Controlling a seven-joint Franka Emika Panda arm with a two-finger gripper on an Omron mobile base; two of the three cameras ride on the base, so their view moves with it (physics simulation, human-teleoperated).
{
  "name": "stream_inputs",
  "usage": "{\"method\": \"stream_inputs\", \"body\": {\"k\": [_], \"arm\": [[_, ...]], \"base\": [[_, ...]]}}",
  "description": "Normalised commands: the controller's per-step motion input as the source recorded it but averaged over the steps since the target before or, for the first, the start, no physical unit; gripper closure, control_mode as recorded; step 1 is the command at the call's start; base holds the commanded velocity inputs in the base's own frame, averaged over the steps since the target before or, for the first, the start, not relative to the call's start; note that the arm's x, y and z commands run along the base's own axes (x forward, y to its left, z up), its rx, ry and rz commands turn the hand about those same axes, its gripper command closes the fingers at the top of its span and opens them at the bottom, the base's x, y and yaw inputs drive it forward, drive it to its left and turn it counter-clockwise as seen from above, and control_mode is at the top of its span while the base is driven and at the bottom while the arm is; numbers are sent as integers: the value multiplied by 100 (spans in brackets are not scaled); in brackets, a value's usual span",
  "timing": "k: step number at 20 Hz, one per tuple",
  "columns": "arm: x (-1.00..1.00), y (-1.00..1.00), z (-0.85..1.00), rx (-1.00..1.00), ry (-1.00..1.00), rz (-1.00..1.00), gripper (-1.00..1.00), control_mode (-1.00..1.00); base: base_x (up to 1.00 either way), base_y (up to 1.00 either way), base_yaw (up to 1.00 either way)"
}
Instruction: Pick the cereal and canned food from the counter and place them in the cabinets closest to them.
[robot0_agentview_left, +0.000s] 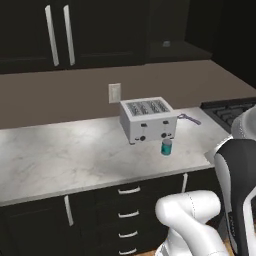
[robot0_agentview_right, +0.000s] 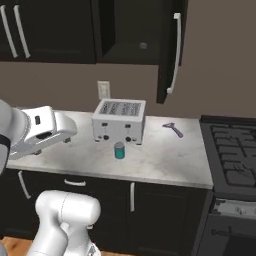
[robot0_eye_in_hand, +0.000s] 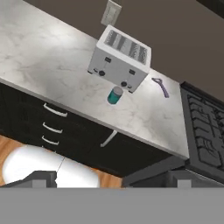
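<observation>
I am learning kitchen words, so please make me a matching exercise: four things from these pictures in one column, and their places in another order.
Things:
1. can
2. toaster
3. purple tool
4. wall socket

Places:
A. on the wall above the counter
B. lying between the toaster and the stove
C. in front of the toaster, nearer the counter's edge
D. standing just below the wall socket

Pairs: 1-C, 2-D, 3-B, 4-A
</observation>
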Motion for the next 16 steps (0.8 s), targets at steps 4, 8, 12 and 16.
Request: {"method": "stream_inputs", "body": {"k": [4, 8, 12, 16], "arm": [[0, 0, 0, 0, 0, 0, -100, 100], [0, 0, 0, 0, 0, 0, -100, 100], [0, 0, 0, 0, 0, 0, -100, 100], [0, 0, 0, 0, 0, 0, -100, -100]], "base": [[58, 10, -5], [61, 12, -4], [49, 5, -3], [5, 0, 0]]}}
